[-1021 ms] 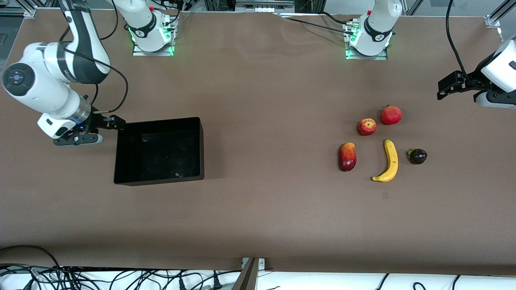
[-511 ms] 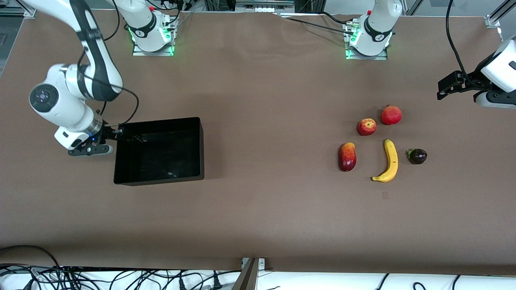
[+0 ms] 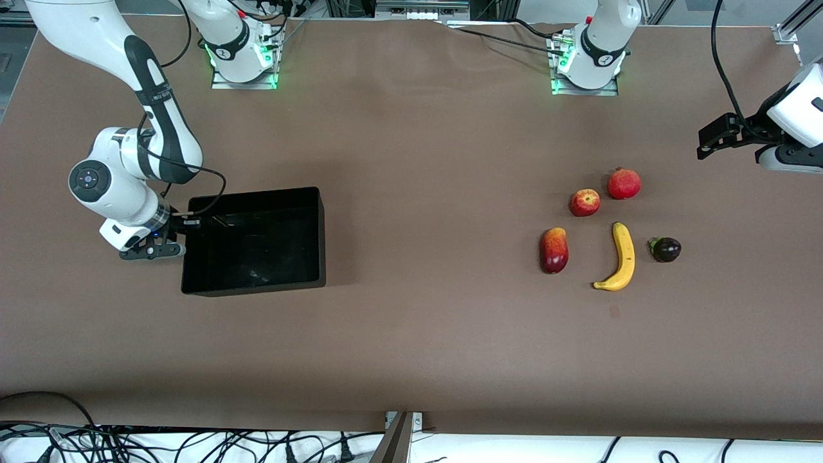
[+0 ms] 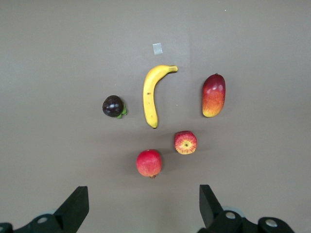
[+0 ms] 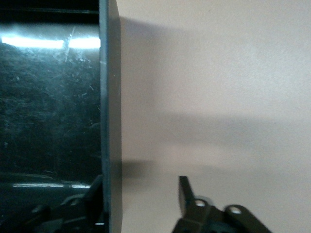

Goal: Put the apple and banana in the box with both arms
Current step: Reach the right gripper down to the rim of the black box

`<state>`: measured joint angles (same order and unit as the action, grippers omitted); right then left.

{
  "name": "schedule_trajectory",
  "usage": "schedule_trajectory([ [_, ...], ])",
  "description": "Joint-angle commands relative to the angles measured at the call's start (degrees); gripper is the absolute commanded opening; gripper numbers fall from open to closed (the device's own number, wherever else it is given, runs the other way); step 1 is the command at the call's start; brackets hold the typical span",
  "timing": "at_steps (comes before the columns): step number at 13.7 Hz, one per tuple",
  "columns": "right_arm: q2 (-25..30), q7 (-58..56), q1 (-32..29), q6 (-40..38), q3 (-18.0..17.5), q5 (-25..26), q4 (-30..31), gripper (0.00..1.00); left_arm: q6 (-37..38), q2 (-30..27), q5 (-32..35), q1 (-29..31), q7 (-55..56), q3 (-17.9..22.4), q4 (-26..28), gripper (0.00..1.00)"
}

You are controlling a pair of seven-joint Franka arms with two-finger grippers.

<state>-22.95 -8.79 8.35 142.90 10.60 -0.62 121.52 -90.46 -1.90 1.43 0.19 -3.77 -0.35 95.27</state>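
Note:
The black box (image 3: 254,192) sits toward the right arm's end of the table. My right gripper (image 3: 176,240) is open at the box's end wall (image 5: 109,97). In the right wrist view the gripper (image 5: 141,204) has one finger inside the wall and one outside. The apple (image 3: 584,202) and the banana (image 3: 621,257) lie among other fruit toward the left arm's end. My left gripper (image 3: 779,161) is open and empty, held high beside the fruit. The left wrist view shows the gripper (image 4: 143,213), the apple (image 4: 185,142) and the banana (image 4: 153,94) below.
A uniformly red round fruit (image 3: 624,184) lies beside the apple. A red-orange mango (image 3: 553,250) and a dark purple fruit (image 3: 666,249) flank the banana. A small grey patch (image 3: 614,311) marks the table nearer the front camera.
My right arm has swung nearer the front camera and up to the box, bringing its gripper over the end wall. The left arm and the fruit have not moved.

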Motion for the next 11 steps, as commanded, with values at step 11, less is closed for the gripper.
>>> schedule_trajectory([
  [11,0.98,8.16,5.35,-25.11,-7.87,-4.12,-18.84,0.00,1.16,0.32,-0.46,0.07,-1.07,-0.01,-1.31,1.00],
])
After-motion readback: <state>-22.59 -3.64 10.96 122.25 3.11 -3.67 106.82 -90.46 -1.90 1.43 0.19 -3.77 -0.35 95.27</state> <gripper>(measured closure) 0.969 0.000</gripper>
